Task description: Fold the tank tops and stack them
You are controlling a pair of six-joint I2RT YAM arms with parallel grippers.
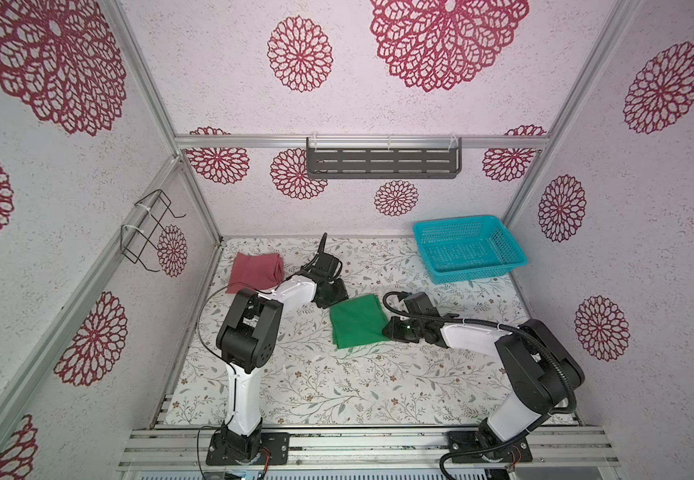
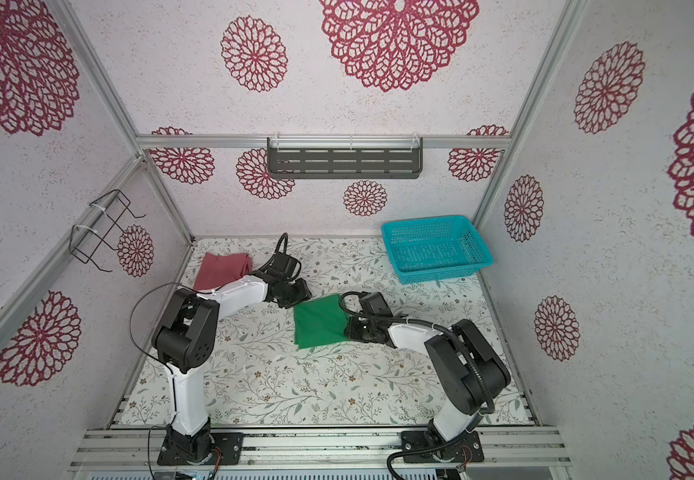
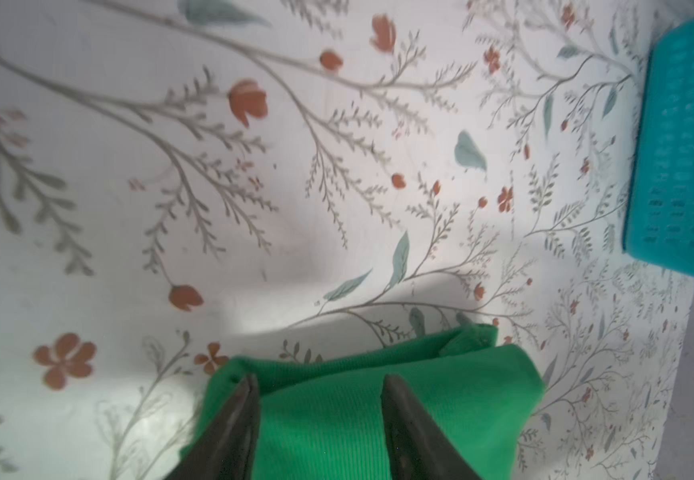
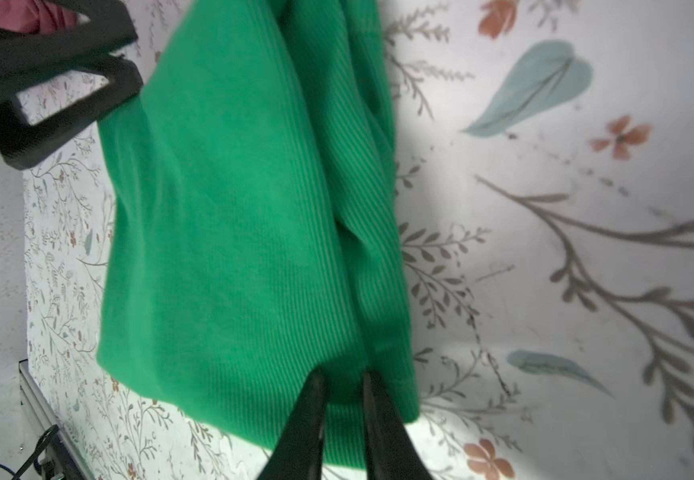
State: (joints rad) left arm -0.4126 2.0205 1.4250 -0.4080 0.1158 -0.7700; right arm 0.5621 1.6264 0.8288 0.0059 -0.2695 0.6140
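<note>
Jaws of the left gripper (image 3: 316, 378) stand spread over a corner of the ribbed green tank top (image 1: 357, 322), folded at the middle of the table (image 1: 316, 386). Those of the right gripper (image 4: 342, 374) nearly meet at its other side, grip unclear. The pink-red tank top (image 1: 255, 268) lies at the far-left corner, the mesh basket (image 1: 478, 270) far-right; the near half is bare.

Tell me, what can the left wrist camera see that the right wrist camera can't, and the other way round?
Only the left wrist view: the turquoise mesh basket. Only the right wrist view: a sliver of the pink tank top, and the right claw slightly open over an edge of the green tank top. Both: that green tank top on the floral table cover, and the left claw, open above a corner of it.
</note>
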